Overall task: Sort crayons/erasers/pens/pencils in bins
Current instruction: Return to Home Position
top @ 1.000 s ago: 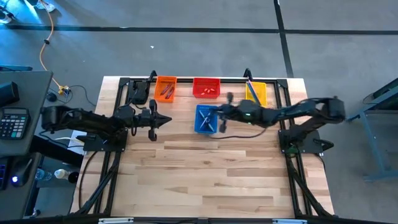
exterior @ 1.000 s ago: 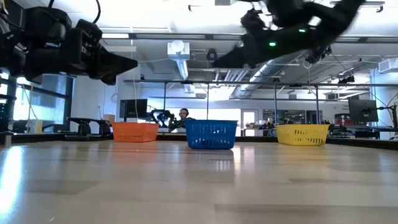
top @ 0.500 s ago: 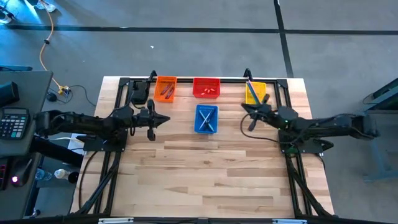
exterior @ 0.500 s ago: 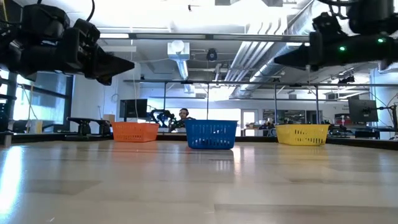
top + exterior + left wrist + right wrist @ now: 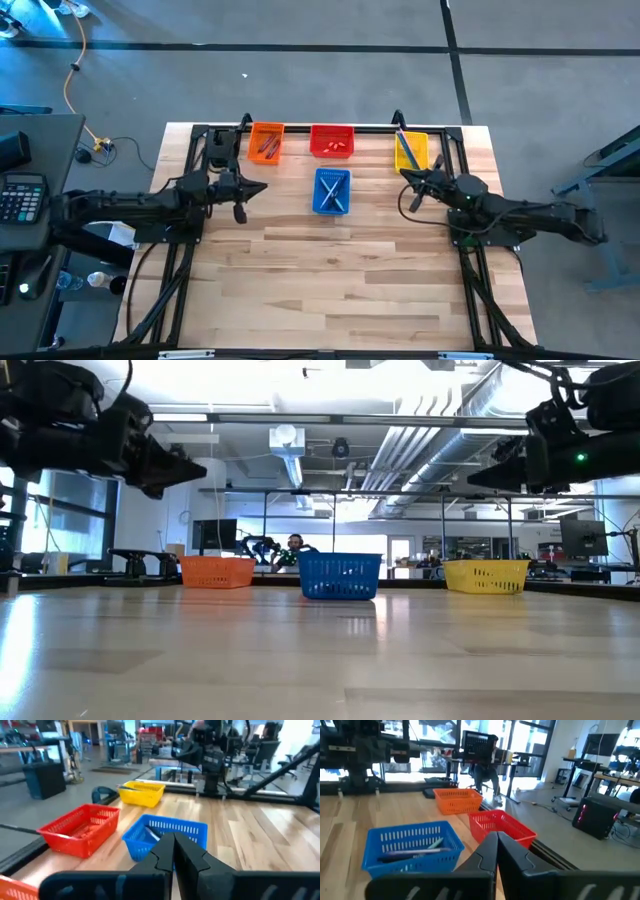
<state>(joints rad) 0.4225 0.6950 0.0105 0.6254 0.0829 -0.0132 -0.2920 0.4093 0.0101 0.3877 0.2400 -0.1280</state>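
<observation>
Four mesh bins stand near the table's far edge: the orange bin (image 5: 265, 142) with red crayons inside, the red bin (image 5: 332, 141) with small erasers, the yellow bin (image 5: 411, 149) with dark pencils, and the blue bin (image 5: 332, 190) a little nearer, holding pens (image 5: 415, 851). My left gripper (image 5: 262, 187) hovers shut, left of the blue bin, holding nothing. My right gripper (image 5: 405, 175) hovers shut, just near of the yellow bin, also holding nothing. Both are raised off the table in the low view.
Black frame rails (image 5: 300, 127) run along the far edge and down both sides of the table. Bare wooden tabletop (image 5: 330, 280) stretches from the bins to the near edge. A person (image 5: 294, 547) sits far behind the table.
My right gripper has drawn back from over the blue bin toward the table's right, ending near the yellow bin. My left gripper has pulled back slightly toward the table's left. The bins have stayed put.
</observation>
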